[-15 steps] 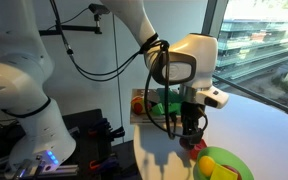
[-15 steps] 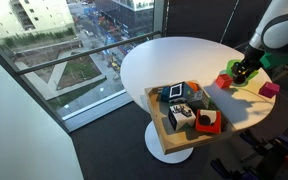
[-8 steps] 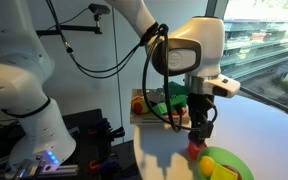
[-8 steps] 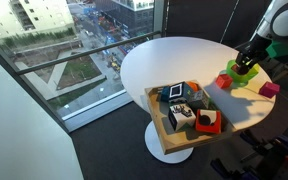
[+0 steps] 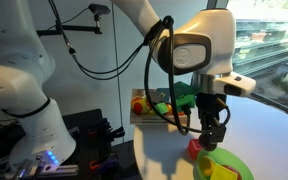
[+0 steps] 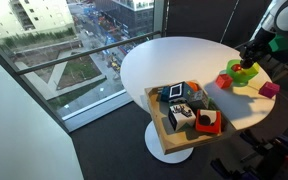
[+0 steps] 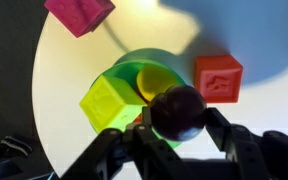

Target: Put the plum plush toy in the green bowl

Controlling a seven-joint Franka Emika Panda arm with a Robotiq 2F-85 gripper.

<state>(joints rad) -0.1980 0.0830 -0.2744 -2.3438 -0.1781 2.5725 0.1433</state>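
Note:
In the wrist view my gripper point(image 7: 177, 120) is shut on the plum plush toy point(image 7: 177, 108), a dark purple-maroon ball held between both fingers. It hangs above the near rim of the green bowl point(image 7: 136, 62), which holds a yellow-green cube point(image 7: 111, 101) and a round yellow toy point(image 7: 156, 78). In both exterior views the gripper point(image 5: 214, 138) point(image 6: 246, 64) is raised over the edge of the bowl point(image 5: 232, 165) point(image 6: 247, 75). The plum is small and dark there.
A red-orange cube point(image 7: 217, 77) point(image 5: 196, 150) point(image 6: 224, 80) sits on the white table right beside the bowl. A pink cube point(image 7: 79, 12) point(image 6: 270, 90) lies further off. A wooden tray of toys point(image 6: 184, 112) point(image 5: 156, 106) stands near the table edge.
The gripper, still holding the plum, has risen and shifted sideways from beside the red-orange cube to above the bowl's edge.

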